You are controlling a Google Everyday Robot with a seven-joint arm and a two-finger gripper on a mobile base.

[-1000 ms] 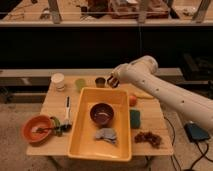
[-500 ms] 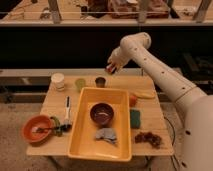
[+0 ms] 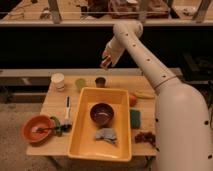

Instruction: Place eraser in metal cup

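Observation:
The metal cup (image 3: 100, 81) stands at the back of the wooden table (image 3: 55, 102), just behind the yellow tub (image 3: 82, 127). My gripper (image 3: 106, 62) hangs in the air a short way above the cup and slightly to its right, pointing down. It is shut. I cannot make out the eraser anywhere on the table, and whether it sits between the fingers cannot be told. The white arm (image 3: 150, 60) arches up from the right and over to the gripper.
A white paper cup (image 3: 58, 80) and a pale green cup (image 3: 80, 83) stand left of the metal cup. The tub holds a dark bowl (image 3: 101, 113) and a grey cloth (image 3: 106, 135). An orange bowl (image 3: 37, 127), a marker (image 3: 67, 106) and a green pad (image 3: 135, 118) flank it.
The arm has moved slightly up and to the left. The gripper now hangs above the metal cup.

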